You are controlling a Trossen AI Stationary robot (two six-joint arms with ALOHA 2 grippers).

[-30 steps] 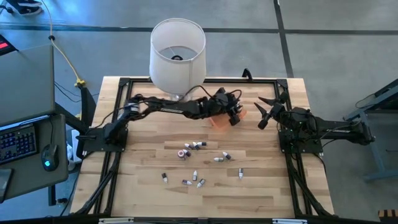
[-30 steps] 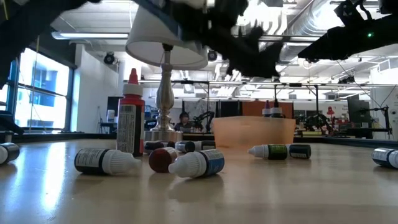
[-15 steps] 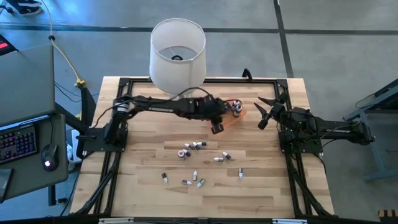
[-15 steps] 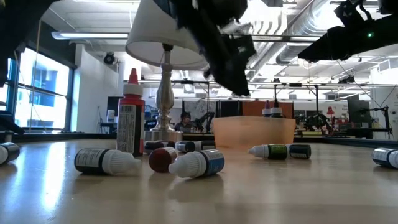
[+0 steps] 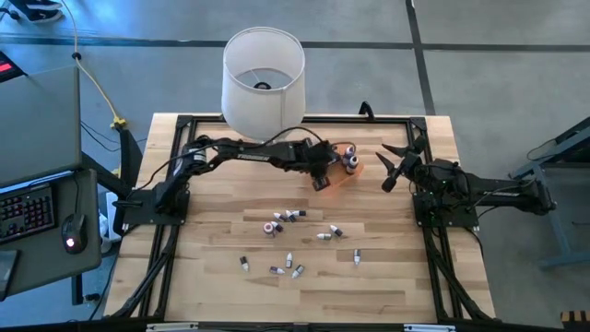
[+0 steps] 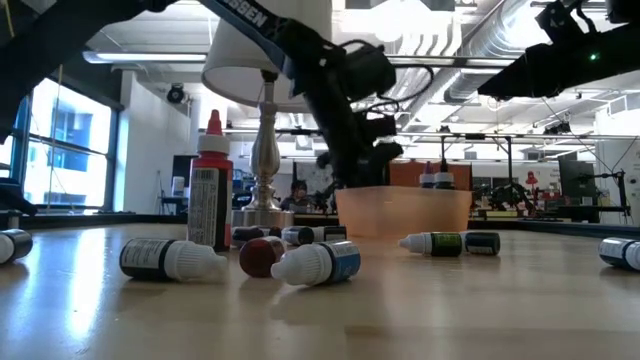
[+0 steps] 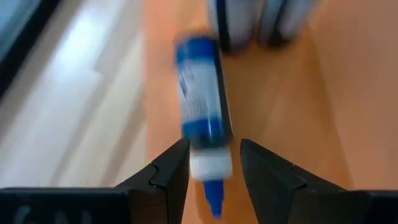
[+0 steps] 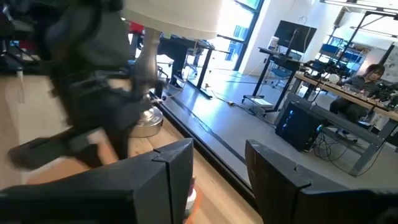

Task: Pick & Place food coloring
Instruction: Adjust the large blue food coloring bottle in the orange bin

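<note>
Orange tray (image 5: 355,172), far side of the table (image 5: 212,277), beside the lamp (image 5: 263,69): the left gripper (image 5: 321,181) is at its near edge.

1. Left gripper (image 7: 213,149): fingers parted, not clamped. A blue-labelled bottle (image 7: 202,106) lies on the tray floor, cap pointing back between the tips. A gap shows on 1 side of the cap collar, so I judge it let go.
2. Right gripper (image 5: 392,166): waiting past the tray on the right arm's side, fingers spread, nothing between them.
3. In the tray: 2 more bottles (image 5: 350,159) standing together at the far end.
4. On the bare wood: roughly 10 loose bottles (image 5: 286,217) scattered mid-table, most lying on their sides; 1 red-capped bottle (image 6: 208,180) stands upright.

Handling, as a judgement: the bottles look light, small and smooth-walled plastic. They should roll readily when lying down and may squirt from a pinch near the tapered cap. Best hold is across the labelled body at mid-length, fingers square to the bottle's axis. Breakage risk appears low; slipping or knocking neighbours is the likelier fault.
</note>
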